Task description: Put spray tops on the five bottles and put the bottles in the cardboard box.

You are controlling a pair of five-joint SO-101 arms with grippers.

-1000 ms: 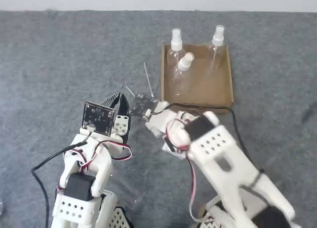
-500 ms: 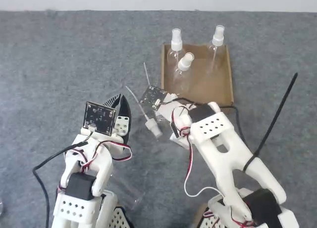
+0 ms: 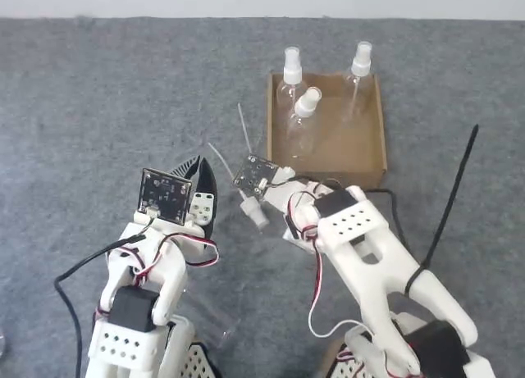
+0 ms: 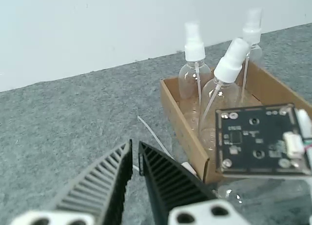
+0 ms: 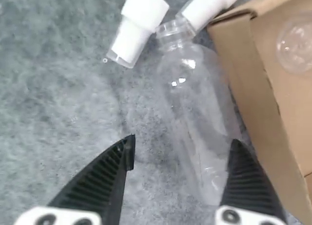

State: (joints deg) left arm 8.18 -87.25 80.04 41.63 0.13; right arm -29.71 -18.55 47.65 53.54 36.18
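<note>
Where the bottle lies — cardboard box flanks it.

- The high view sits above the worktop and looks steeply down from the arms' side. The left arm and right arm enter at 6 o'clock, the wall runs along 12 o'clock, and the cardboard box lies toward 1 o'clock.
- The left wrist view rides low behind the left pincer. It faces almost level across the worktop to the wall, with the box near.
- The right wrist view looks steeply down past the right pincer, very close to the worktop.
- All three views share the box. The high and left wrist views also share the right arm's camera board.
</note>
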